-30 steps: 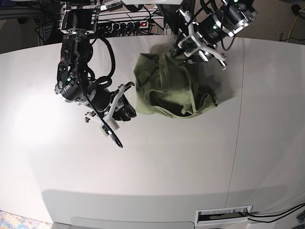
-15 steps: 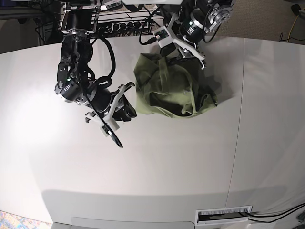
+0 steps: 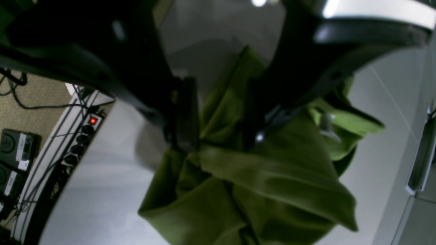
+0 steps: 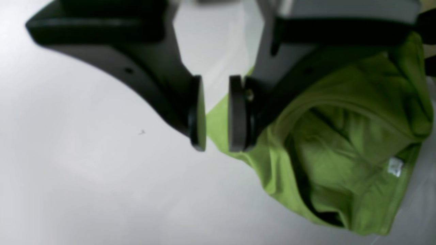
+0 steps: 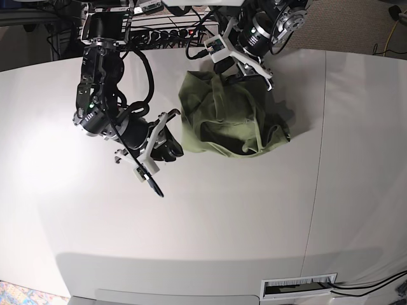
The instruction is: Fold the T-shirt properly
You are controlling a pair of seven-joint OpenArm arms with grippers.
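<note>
A white table carries one thing: the T-shirt, a green bunched heap with folds and an open neck hole. The heap's far edge rises between the left jaws, which stand part open around a ridge of cloth; most of it spreads on the table below them. Its left edge lies just beside the right jaws, which stand a little apart over bare table. A seam runs down the table to the side of the shirt
</note>
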